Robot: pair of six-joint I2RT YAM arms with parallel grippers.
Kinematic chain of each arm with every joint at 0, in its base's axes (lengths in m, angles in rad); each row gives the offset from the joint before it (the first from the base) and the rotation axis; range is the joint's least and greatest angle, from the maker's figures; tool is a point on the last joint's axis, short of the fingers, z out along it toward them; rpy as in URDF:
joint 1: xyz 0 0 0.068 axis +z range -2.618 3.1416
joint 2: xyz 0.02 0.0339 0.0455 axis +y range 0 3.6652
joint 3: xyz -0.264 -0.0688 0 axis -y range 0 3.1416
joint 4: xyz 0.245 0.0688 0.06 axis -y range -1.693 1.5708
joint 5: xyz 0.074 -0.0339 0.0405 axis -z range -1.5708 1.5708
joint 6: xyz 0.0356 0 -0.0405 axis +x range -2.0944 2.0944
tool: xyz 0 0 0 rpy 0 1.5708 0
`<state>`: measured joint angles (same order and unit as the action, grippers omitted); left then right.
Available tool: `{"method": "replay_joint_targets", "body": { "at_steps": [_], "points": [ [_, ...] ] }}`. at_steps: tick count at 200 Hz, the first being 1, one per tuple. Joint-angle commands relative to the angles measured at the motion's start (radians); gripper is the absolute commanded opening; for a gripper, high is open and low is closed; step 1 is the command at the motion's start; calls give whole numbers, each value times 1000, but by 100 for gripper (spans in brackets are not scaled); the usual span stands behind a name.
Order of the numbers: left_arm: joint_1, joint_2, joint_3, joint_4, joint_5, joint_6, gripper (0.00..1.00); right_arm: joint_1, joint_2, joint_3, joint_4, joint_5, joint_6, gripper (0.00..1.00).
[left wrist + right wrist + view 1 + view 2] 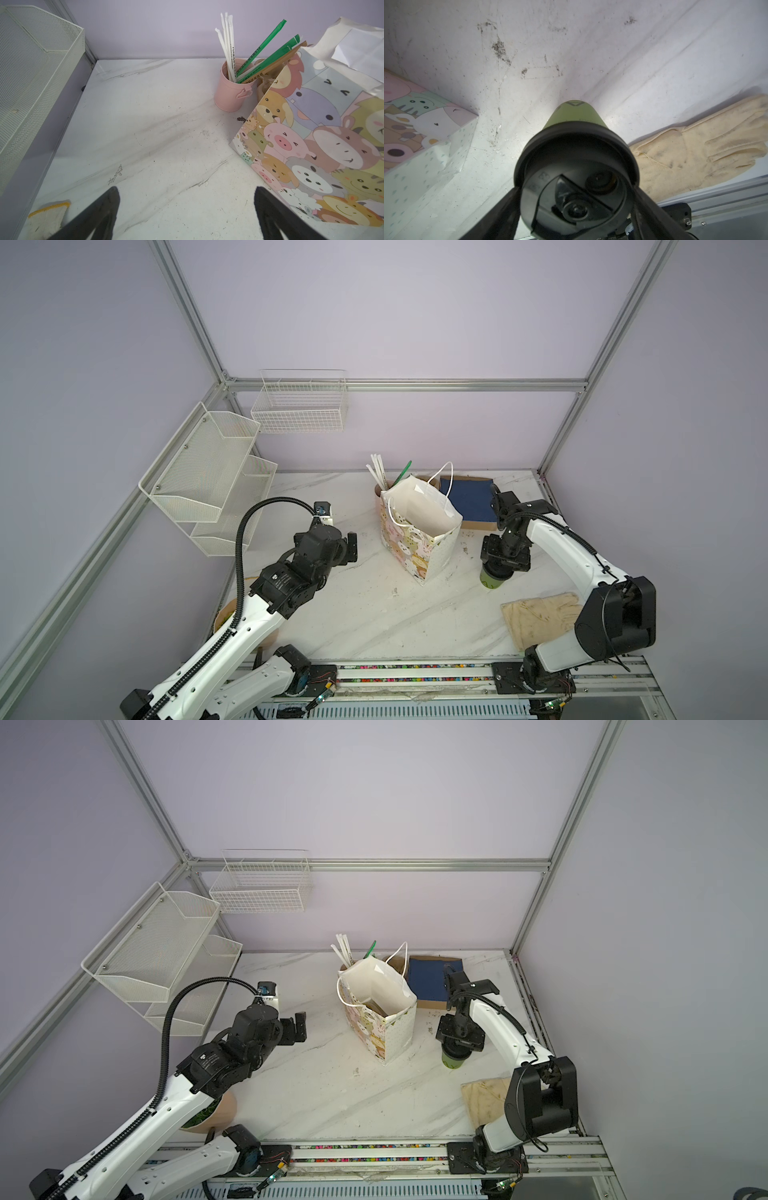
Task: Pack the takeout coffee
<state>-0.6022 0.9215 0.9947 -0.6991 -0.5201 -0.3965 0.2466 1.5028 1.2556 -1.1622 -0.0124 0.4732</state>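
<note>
Obs.: the takeout coffee (pixel 492 581) is standing upright on the marble table (pixel 365 614). It is sitting just right of the cartoon-animal paper bag (pixel 419 549) and is not touching it. A cream glove (pixel 540 616) is lying near it, toward the front edge.

In the right wrist view you are looking down on the cup's black lid (pixel 571 149), with the olive-green wall showing below it. Your right gripper (pixel 576 188) is pointing straight down over the cup. Its jaws are standing wide, one finger at each side of the lid, right at the rim. Whether they are pressing it, you cannot tell.

Your left gripper (pixel 186 189) is hovering over bare table left of the bag, jaws spread wide and holding nothing.

The bag is standing with its mouth open. A pink mug (pixel 230 95) of straws is sitting just behind it.
</note>
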Motion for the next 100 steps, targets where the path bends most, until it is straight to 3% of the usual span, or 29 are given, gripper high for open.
{"method": "replay_joint_targets", "body": {
  "at_steps": [1, 100],
  "points": [
    [4, 2, -5, 6, -14, 25, 100, -7, -30, -16, -4, 1, -10, 80],
    [4, 12, -4, 2, -14, 24, 100, -7, -35, -4, -10, 3, -10, 74]
  ]
}}
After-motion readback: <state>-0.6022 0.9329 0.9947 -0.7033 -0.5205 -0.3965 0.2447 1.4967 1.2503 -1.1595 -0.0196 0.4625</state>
